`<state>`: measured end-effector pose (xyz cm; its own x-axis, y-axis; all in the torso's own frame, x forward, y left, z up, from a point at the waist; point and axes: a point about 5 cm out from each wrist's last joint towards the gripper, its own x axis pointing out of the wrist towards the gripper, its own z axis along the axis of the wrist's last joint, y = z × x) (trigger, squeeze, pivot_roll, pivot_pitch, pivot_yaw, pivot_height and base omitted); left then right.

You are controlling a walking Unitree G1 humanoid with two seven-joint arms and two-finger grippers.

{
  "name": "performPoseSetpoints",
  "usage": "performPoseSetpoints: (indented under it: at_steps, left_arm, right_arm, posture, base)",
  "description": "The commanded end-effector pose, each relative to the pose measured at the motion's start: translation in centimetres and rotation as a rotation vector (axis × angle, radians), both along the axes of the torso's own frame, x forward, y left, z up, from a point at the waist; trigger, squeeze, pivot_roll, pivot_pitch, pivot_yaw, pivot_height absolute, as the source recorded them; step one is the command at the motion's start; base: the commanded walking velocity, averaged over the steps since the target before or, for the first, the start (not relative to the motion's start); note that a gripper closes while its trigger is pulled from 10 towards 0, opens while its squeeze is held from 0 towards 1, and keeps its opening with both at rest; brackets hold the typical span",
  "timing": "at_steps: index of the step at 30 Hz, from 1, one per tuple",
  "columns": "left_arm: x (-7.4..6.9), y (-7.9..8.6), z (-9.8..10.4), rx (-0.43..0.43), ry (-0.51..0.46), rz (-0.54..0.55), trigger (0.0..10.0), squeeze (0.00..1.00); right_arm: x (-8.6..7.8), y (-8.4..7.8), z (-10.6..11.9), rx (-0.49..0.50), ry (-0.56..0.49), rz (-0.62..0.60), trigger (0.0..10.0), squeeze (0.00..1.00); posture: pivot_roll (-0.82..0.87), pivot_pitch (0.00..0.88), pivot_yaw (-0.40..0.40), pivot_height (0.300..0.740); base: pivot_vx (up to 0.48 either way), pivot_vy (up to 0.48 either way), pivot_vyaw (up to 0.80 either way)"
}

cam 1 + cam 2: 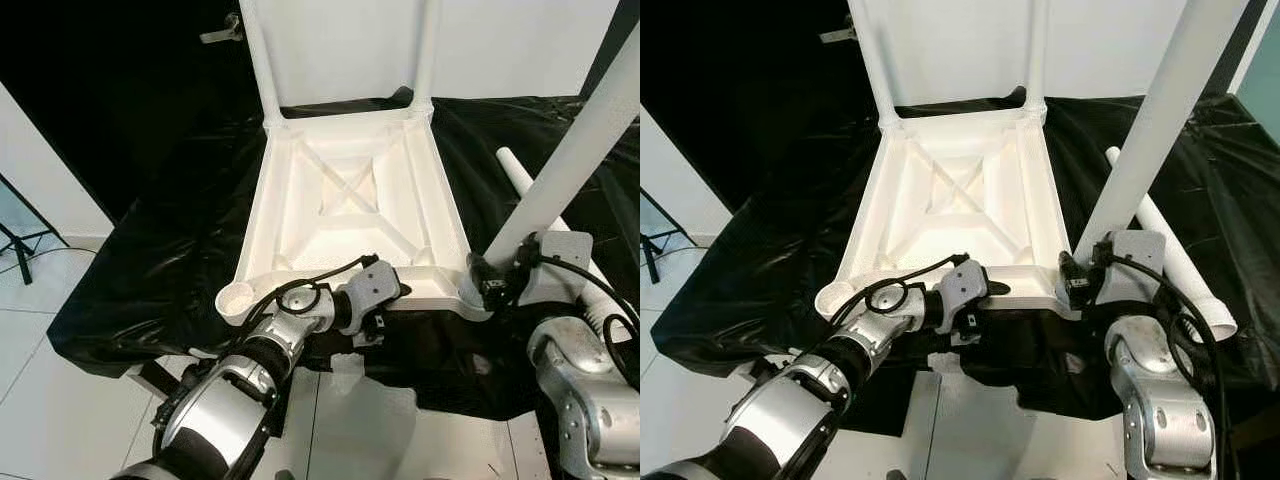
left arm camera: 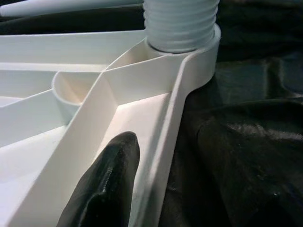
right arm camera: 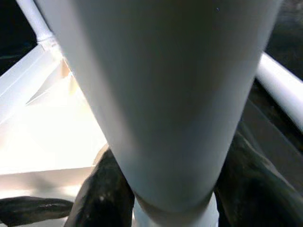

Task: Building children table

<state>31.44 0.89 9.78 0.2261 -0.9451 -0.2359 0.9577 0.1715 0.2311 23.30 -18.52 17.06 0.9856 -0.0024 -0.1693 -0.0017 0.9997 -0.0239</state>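
Table leg — gripped between right fingers.

smooth white plastic tabletop, glossy black sheet

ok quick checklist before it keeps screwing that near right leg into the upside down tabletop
1. Right gripper closed around the near right leg low by its base: ok.
2. Leg's threaded end entered in its corner socket: ok; fully seated: cannot tell, threads are exposed.
3. Leg upright: not ok, it tilts compared with the two far legs.
4. Left gripper bracing the tabletop at its near edge, one finger inside the rim: ok.
5. Near left socket empty and ready: ok.
6. Spare leg lying on the black cover, within reach: ok.
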Motion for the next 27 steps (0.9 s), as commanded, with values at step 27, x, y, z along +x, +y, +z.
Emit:
performPoseSetpoints:
  at_steps: [27]
  left_arm:
    - [-1.1,-0.5,-0.4,-0.008,0.033,-0.112,10.0,0.0]
  right_arm:
    - [-0.2,-0.3,-2.7,-0.156,0.409,0.365,10.0,0.0]
  posture:
    - [-0.22,0.005,0.077,0.74]
  base:
    - [0.0,0.0,0.0]
